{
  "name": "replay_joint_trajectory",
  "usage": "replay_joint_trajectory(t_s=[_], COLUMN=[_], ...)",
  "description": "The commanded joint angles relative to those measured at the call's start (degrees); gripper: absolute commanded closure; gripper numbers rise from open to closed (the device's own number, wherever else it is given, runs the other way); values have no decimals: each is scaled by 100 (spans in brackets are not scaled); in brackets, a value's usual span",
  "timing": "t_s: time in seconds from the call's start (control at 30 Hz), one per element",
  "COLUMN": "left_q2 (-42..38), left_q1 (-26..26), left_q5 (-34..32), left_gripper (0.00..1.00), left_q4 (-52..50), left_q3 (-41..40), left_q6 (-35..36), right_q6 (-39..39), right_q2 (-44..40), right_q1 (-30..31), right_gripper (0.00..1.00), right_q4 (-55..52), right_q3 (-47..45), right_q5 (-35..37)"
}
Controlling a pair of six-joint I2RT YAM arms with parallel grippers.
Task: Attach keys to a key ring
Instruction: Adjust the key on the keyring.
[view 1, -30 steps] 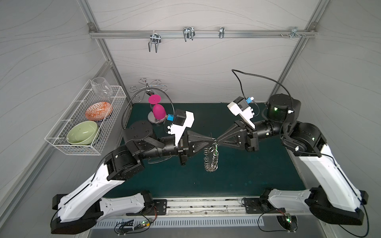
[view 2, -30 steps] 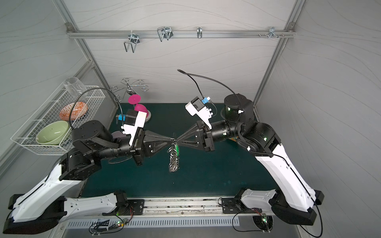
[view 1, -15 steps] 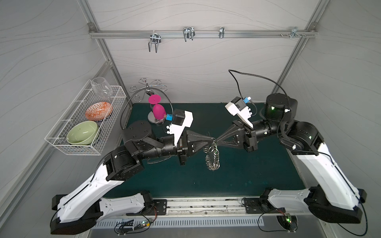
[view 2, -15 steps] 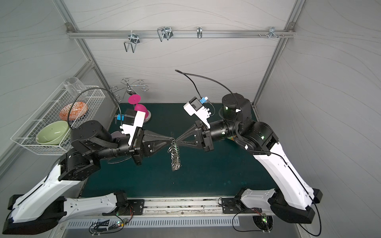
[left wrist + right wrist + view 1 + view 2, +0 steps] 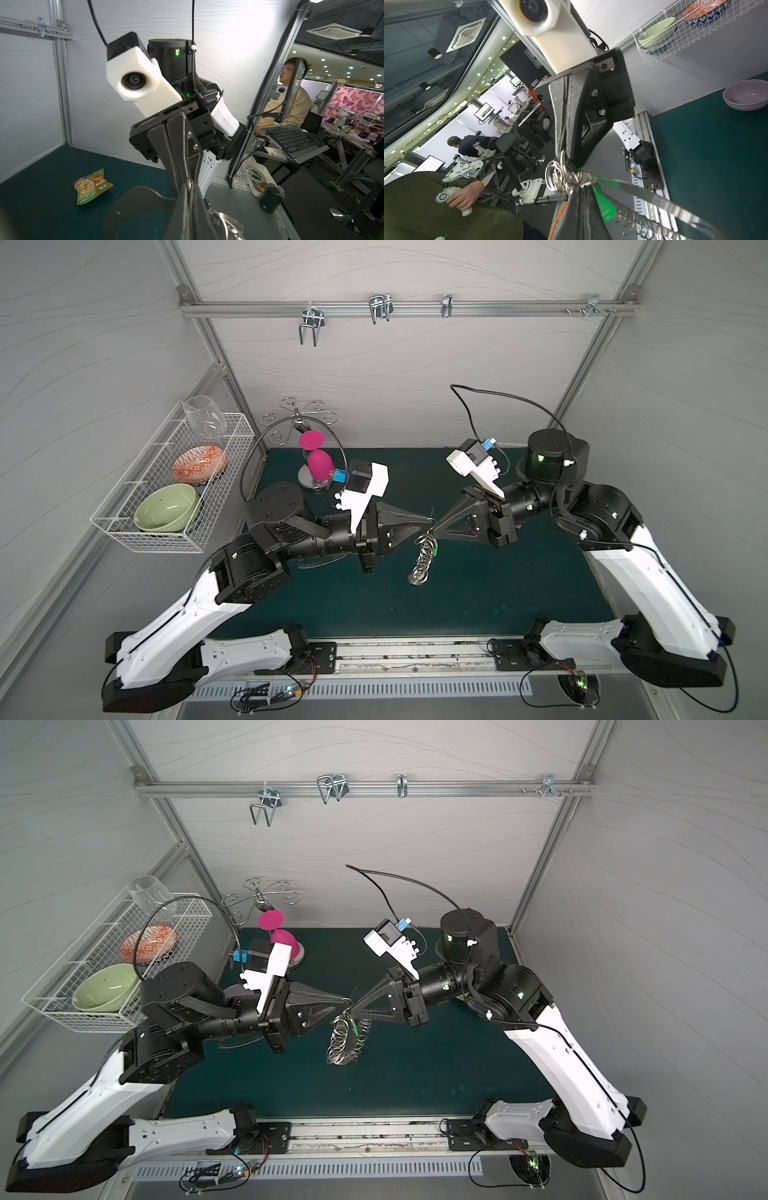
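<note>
The left end effector (image 5: 427,523) is pinched shut on one of the small wire rings (image 5: 553,178) at the upper rim of the key ring (image 5: 423,558). The ring dangles edge-on below it, apparently clear of the green tabletop (image 5: 478,593). Tucked against the ring just under the two tips is the green key (image 5: 604,204), thin end up. Nose to nose with the left one, the right end effector (image 5: 437,526) is closed tight where the key's thin end meets the rim. Whether it nips the key's loop or the plate, I cannot make out. To my eye this is the threading step itself. Next, one side should hold steady while the other works the loop round a wire coil with a small twist, neither letting go. By my count there are two end effectors, one key ring and one key. The wire rings are too crowded to count.
</note>
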Motion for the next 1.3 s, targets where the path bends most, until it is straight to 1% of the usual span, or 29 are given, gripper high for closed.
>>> replay_joint_trajectory(t_s=[0.0, 0.13, 0.17, 0.2, 0.23, 0.3, 0.37, 0.4, 0.47, 0.6, 0.67, 0.77, 0.83, 0.93, 1.07, 1.27], left_q2=[-4, 9, 1, -11, -17, -34, -52, -52, -52, -61, -61, -87, -105, -123, -116, -109], left_q1=[5, 4, 4, 5, 5, 4, 3, 4, 1, 5, 5, 3, -2, 5, 1, 4], left_q5=[208, 221, 221, 202, 197, 178, 152, 151, 142, 91, 27, -113, -240, -383, -433, -490], left_gripper=[100, 100, 100, 100, 100, 100, 100, 100, 100, 100, 100, 100, 100, 100, 100, 100], left_q4=[866, 859, 851, 849, 849, 847, 836, 841, 819, 838, 905, 1150, 1292, 1493, 1557, 1670], left_q3=[335, 344, 339, 317, 310, 270, 239, 220, 211, 175, 114, -52, -156, -299, -352, -376], left_q6=[-74, -87, -87, -87, -96, -98, -104, -118, -122, -156, -197, -308, -352, -399, -403, -414], right_q6=[130, 99, 74, 31, -14, -177, -380, -495, -710, -1056, -1165, -1303, -1395, -1584, -1576, -1553], right_q2=[54, 8, -18, -42, -90, -241, -403, -484, -578, -603, -585, -482, -364, -131, -1, 26], right_q1=[28, 6, -19, -70, -117, -321, -529, -617, -750, -776, -779, -728, -603, -282, -75, 33], right_gripper=[100, 100, 97, 85, 80, 62, 49, 45, 42, 43, 49, 56, 62, 67, 71, 75], right_q4=[164, 145, 132, 60, 19, -125, -246, -318, -459, -576, -539, -516, -585, -847, -838, -789], right_q3=[-132, -147, -145, -139, -146, -155, -156, -150, -88, 89, 164, 332, 496, 798, 922, 921], right_q5=[35, 123, 163, 252, 307, 502, 698, 784, 900, 995, 982, 891, 884, 997, 1029, 1047])
